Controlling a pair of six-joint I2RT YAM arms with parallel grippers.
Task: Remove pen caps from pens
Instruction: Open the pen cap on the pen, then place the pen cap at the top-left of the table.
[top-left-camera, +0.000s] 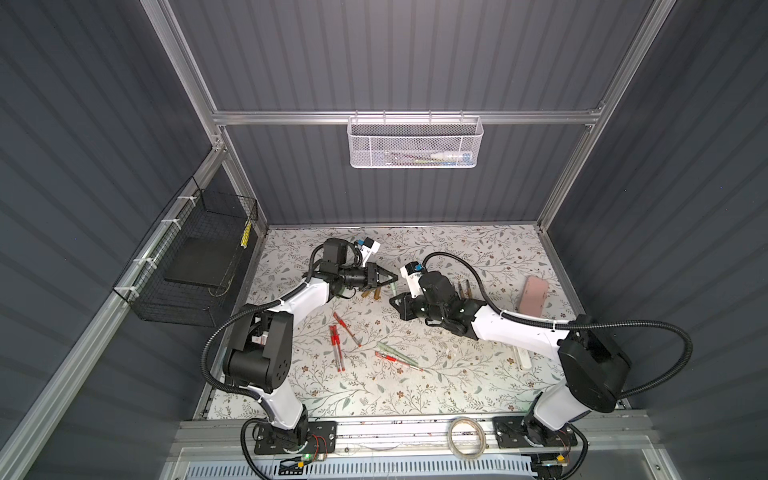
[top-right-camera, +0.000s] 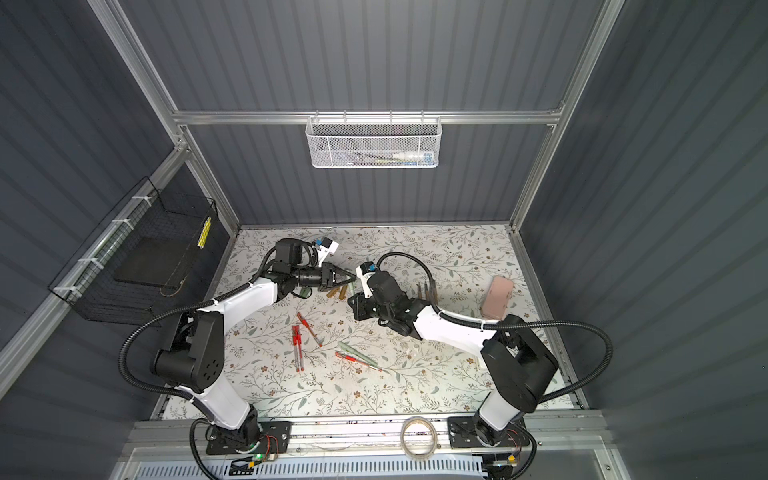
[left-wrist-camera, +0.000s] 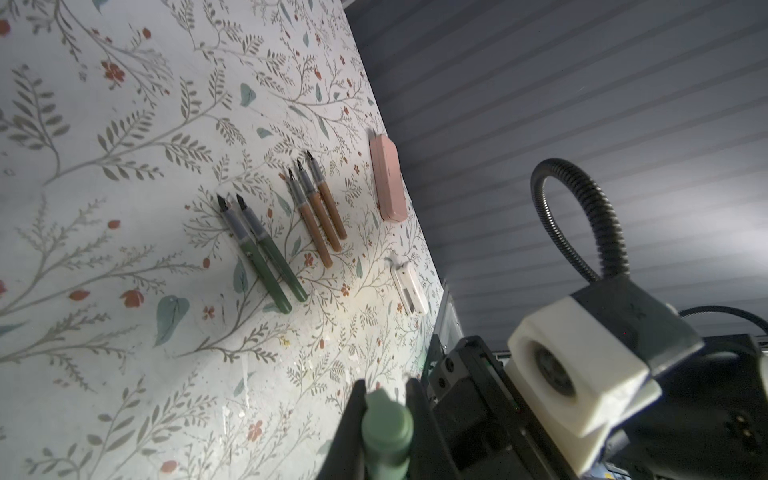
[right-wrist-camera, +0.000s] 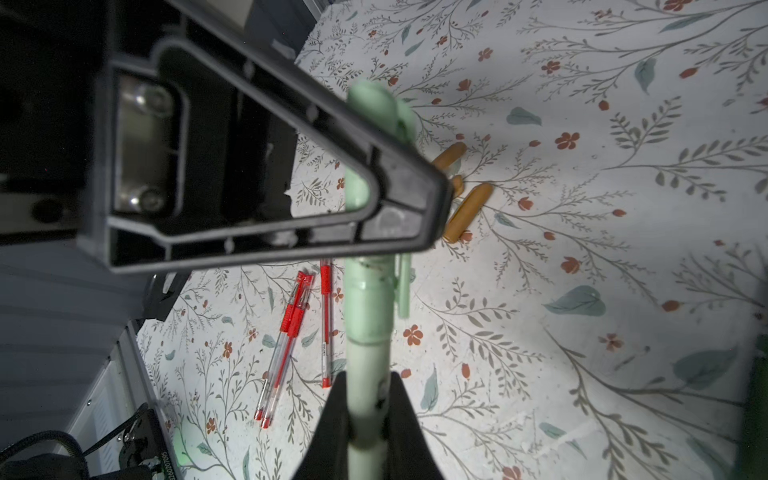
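Gripping green pen (right-wrist-camera: 368, 361) by barrel, right claw (right-wrist-camera: 368, 390) clenched. Left claw (left-wrist-camera: 386, 399) clenched on cap (right-wrist-camera: 370, 299), cap seated on pen. Pen held between claws above worktop (top-left-camera: 457, 257), toward rear middle. Three gold-brown caps (right-wrist-camera: 467, 212) lie on worktop below. Red pens (right-wrist-camera: 291, 332) capped, nearer front. Two uncapped green pens (left-wrist-camera: 262, 253), three uncapped gold-brown pens (left-wrist-camera: 320, 208) lie near pink case (left-wrist-camera: 387, 178).
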